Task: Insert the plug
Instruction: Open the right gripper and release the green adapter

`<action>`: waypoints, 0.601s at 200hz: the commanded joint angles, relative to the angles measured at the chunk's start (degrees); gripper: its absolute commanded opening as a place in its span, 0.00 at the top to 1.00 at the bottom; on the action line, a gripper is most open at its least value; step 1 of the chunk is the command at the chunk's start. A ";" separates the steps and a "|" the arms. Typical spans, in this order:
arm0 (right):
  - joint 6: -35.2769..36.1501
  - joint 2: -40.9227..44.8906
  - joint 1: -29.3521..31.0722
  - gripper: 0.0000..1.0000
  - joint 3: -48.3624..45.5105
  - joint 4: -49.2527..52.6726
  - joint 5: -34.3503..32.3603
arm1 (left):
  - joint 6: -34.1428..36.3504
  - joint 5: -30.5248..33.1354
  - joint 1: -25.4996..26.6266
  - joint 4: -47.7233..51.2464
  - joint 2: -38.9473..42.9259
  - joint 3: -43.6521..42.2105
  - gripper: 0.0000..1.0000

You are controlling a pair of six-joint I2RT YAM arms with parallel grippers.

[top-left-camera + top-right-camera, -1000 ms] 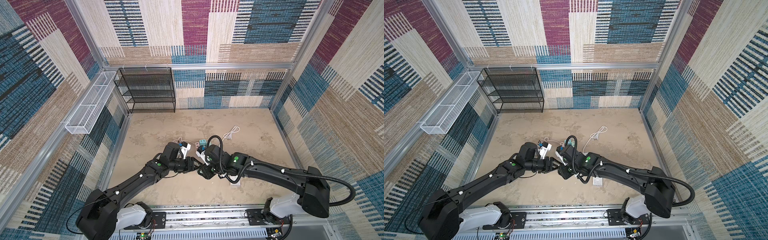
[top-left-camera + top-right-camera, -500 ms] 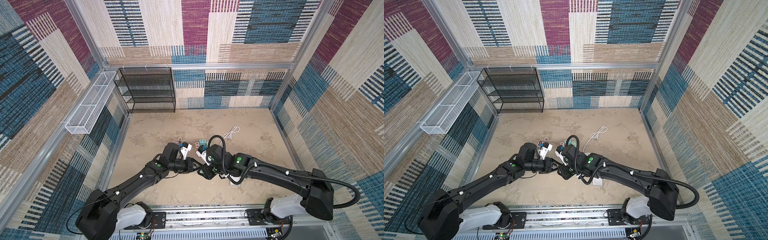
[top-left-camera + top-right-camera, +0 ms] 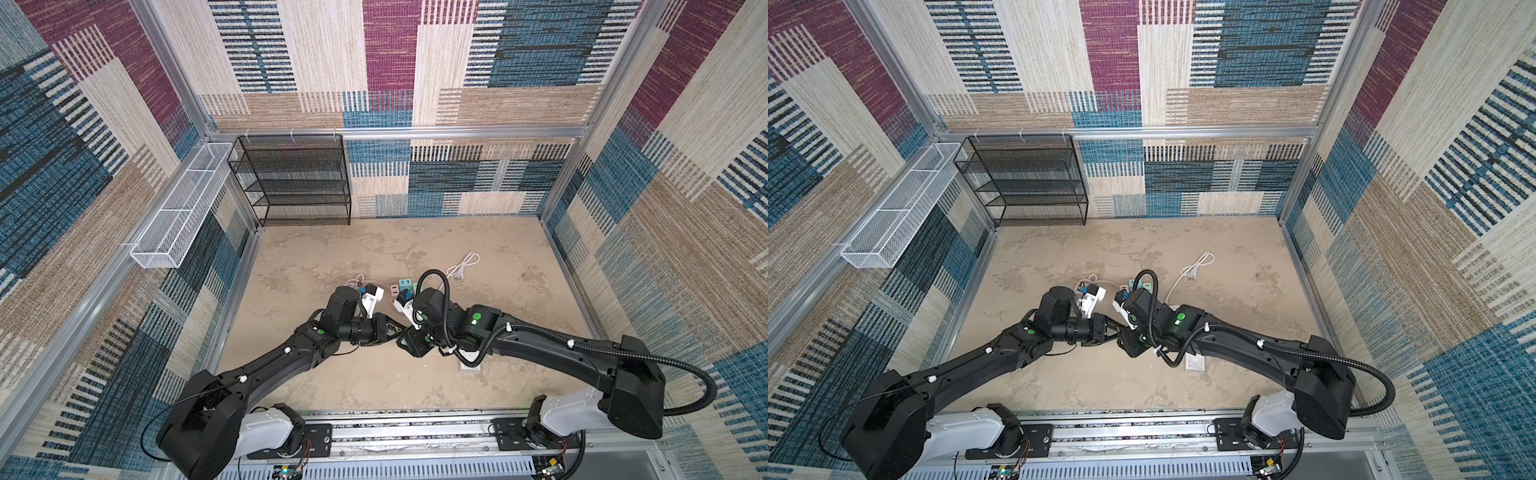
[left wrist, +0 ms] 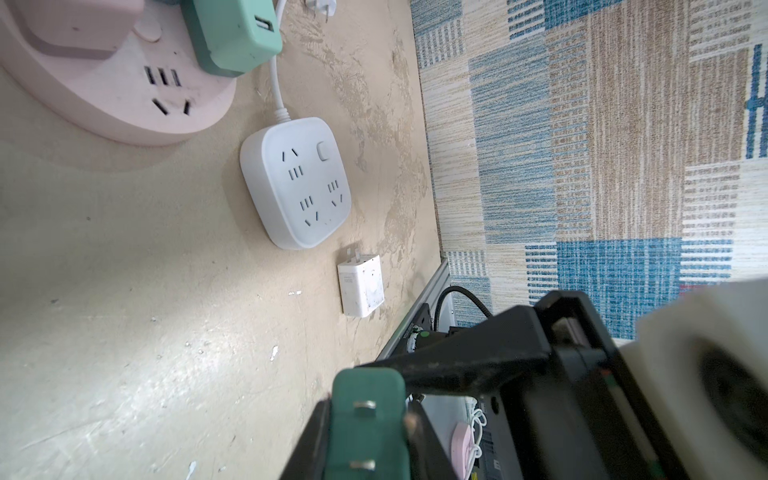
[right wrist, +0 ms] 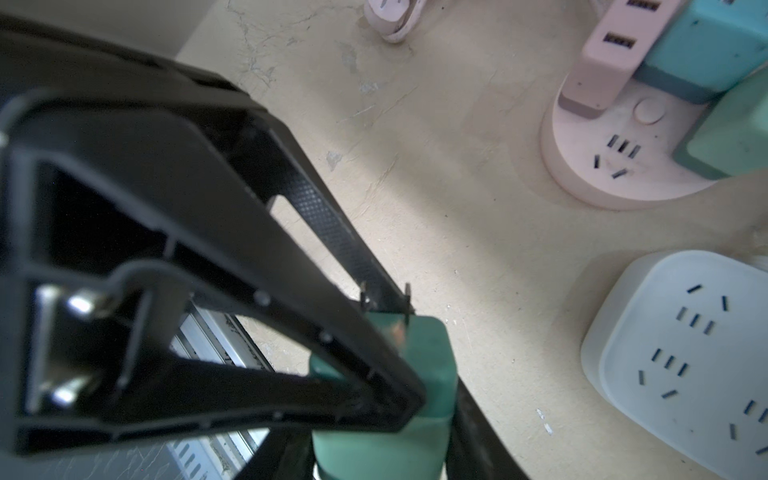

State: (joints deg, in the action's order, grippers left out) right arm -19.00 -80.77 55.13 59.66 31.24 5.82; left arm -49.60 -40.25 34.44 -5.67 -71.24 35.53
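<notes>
**Green plug pinched in the left tool, clear of the surface**

The only print in sight is faint grey lettering on the white charger (image 4: 360,286), which lies flat on the surface (image 4: 124,332). It is too small to read.

Compared with a second ago, the two arms meet at the same spot near the middle. The left tool (image 3: 397,330) has since drawn its fingers together and now clamps the plug (image 4: 368,432) near its pronged end. The right arm's rear housing has swung slightly toward the right wall. The right tool (image 5: 382,436) has a finger close against each side of the plug's other end, but I cannot tell whether they press on it.

The plug is a dark green, matte block with rounded corners and two flat, bright metal prongs. It hangs above the surface and sits in no socket. It is near the pink power strip (image 5: 623,166) and the white power strip (image 4: 297,183).

The pink strip is a smooth round disc with one free set of slots. It carries a pink USB block (image 5: 606,54), a teal adapter (image 5: 706,41) and a mint adapter (image 5: 731,141). The white strip is a rounded square with a button and a white cord.

The left tool's fingers are black open-frame triangles, and one pad is cross-hatched. The surface is beige, mottled and scuffed.
</notes>
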 commanded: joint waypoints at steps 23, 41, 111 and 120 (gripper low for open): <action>-1.82 1.82 -2.96 0.32 -0.88 -9.63 -1.78 | -4.35 -4.44 -1.09 -4.38 -1.40 -1.32 1.00; -1.92 3.89 -4.01 0.29 -2.12 -10.85 -1.42 | -6.26 -5.25 -1.65 -6.84 -2.44 -1.33 1.00; -0.68 21.91 -5.27 0.28 -19.01 -30.61 -8.53 | -26.37 -7.52 -4.52 -28.77 -5.05 -5.12 1.00; 0.50 23.04 -5.45 0.29 -19.51 -30.61 -7.77 | -29.57 -7.24 -4.79 -33.68 -5.05 -5.74 1.00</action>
State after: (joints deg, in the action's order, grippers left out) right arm -20.49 -60.88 50.11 42.24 10.09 -0.75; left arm -68.10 -45.87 30.13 -24.80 -76.25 31.00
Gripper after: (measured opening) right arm 0.718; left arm 0.292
